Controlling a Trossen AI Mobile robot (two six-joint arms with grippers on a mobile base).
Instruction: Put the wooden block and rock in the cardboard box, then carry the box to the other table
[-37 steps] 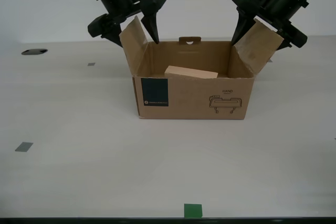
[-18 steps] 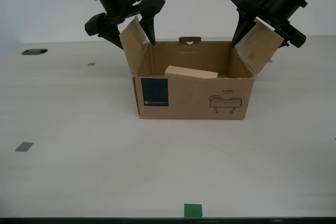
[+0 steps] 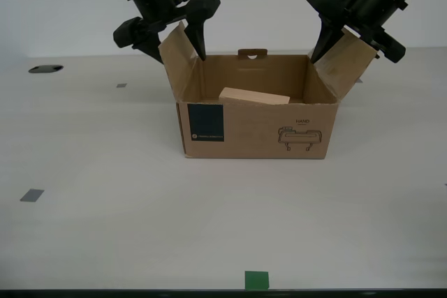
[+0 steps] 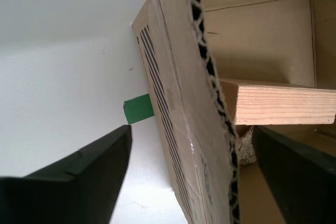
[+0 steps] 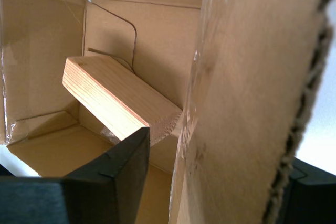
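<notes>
The cardboard box [image 3: 255, 130] stands open on a smooth pale table [image 3: 126, 228]. The wooden block [image 3: 253, 95] lies tilted inside it, also seen in both wrist views [image 4: 286, 103] [image 5: 121, 98]. The rock [image 4: 245, 150] shows only under the block's end, in the second wrist view. My second gripper [image 3: 179, 56] is open and straddles the side flap [image 3: 174, 71] on the exterior view's left, one finger [image 4: 79, 182] outside it. My first gripper [image 3: 351, 57] is open astride the flap [image 3: 346, 68] on the exterior view's right. The other table is out of view.
A green tape square [image 3: 256, 280] lies near the table's front edge. Two small grey tape marks [image 3: 31, 195] [image 3: 121, 85] and a dark round hole [image 3: 45, 69] lie on the exterior view's left. A green tape piece [image 4: 137, 109] shows beside the box wall.
The gripper at the exterior view's left has shifted very slightly left. The box, block and other gripper have hardly moved.
</notes>
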